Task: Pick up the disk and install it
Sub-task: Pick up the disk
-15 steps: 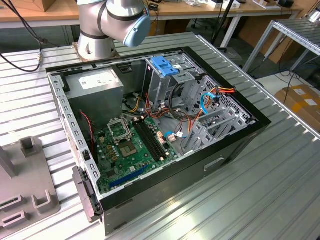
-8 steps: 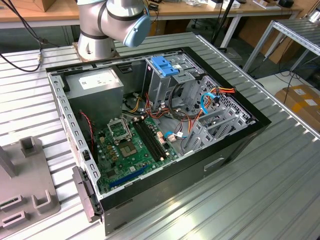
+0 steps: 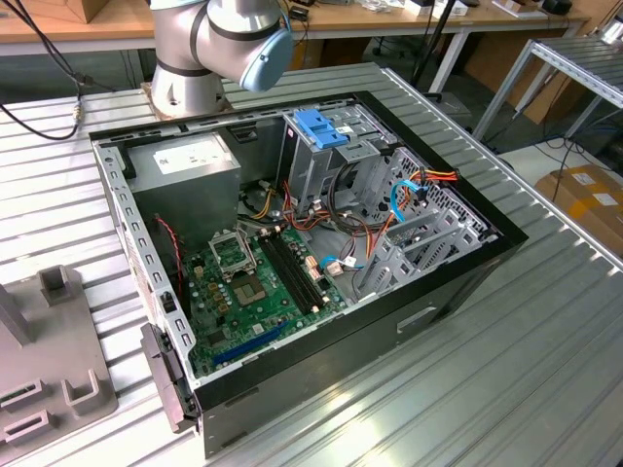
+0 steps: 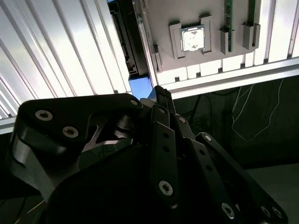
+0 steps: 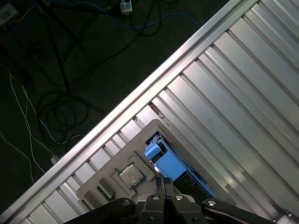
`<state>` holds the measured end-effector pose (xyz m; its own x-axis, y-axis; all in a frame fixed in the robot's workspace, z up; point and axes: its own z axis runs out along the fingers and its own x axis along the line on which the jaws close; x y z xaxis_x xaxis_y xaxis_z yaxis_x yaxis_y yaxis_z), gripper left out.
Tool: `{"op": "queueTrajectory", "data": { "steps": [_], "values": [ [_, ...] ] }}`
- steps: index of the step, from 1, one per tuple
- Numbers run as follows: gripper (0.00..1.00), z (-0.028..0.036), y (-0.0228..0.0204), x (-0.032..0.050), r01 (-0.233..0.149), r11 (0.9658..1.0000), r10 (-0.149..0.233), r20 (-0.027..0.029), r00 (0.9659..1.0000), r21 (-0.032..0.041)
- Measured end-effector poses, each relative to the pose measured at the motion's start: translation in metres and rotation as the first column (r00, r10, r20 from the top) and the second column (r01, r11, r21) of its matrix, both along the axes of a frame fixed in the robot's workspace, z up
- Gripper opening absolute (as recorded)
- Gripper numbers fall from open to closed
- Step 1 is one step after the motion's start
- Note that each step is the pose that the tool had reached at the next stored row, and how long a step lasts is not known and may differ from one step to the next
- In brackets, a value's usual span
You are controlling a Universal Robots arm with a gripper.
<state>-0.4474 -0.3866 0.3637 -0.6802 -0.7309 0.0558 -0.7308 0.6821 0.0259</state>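
— Where is the disk now?

— The flat dark metal disk with blue plastic side rails [image 5: 169,164] stands on edge in the grey moulded holder plate [image 4: 161,28], near a small square silver processor chip [image 4: 192,38]. In the exterior view, this plate lies at about eight o'clock from the open black computer case [image 3: 321,360].

— And the tool?

— The black gripper [image 5: 163,183] hovers close over the blue rail, fingers pressed together, holding nothing.

— How to do it well?

— I think it should spread the fingers first, centre them across the rails and descend straight, so that the disk does not jam.
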Motion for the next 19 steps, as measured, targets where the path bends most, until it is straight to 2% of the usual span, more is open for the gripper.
{"op": "queueTrajectory", "data": {
  "steps": [4,11,19],
  "values": [
    [0.11,0.0,0.0,0.0,-0.034,0.9994,0.034,0.0001,0.9994,0.0],
    [0.11,0.0,0.0,0.0,-0.089,0.996,0.089,0.0,0.996,0.0],
    [0.11,0.0,0.0,0.0,-0.095,0.9955,0.095,0.0001,0.9955,0.0]
  ]
}}
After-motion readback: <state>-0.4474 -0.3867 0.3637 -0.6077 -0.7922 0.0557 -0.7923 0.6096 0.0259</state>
